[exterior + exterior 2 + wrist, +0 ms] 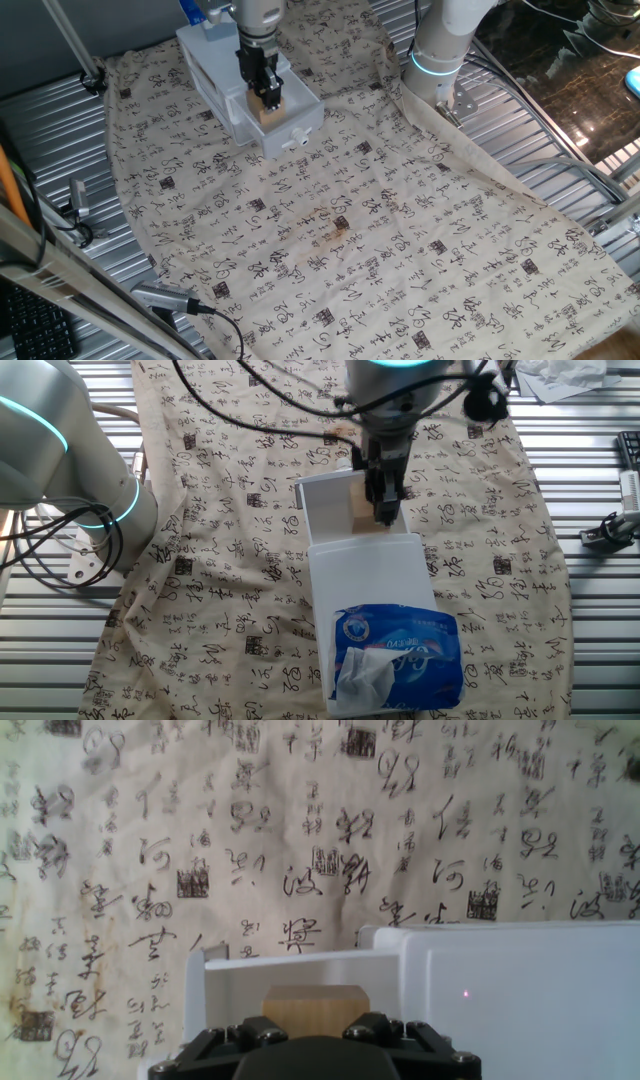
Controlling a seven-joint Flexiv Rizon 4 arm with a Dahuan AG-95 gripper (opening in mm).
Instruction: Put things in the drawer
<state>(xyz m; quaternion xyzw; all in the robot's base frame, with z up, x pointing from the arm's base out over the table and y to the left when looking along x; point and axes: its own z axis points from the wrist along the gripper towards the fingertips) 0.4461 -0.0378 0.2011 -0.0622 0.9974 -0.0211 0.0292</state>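
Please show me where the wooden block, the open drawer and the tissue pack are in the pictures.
wooden block (305, 1010), hand view, on its front face above the gripper.
drawer (296, 133), one fixed view, on its white front panel near the knob.
tissue pack (400, 640), the other fixed view, on its blue wrapper.

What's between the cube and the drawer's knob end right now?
Only bare white drawer interior separates the wooden cube from the knob front, shown in one fixed view.

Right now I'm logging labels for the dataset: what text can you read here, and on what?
Cloth: printed black calligraphy characters and seal stamps all over, too stylised and small to read.
Blue tissue pack on the cabinet: white lettering, too blurred to read.
Drawer, wooden block, gripper: no text.
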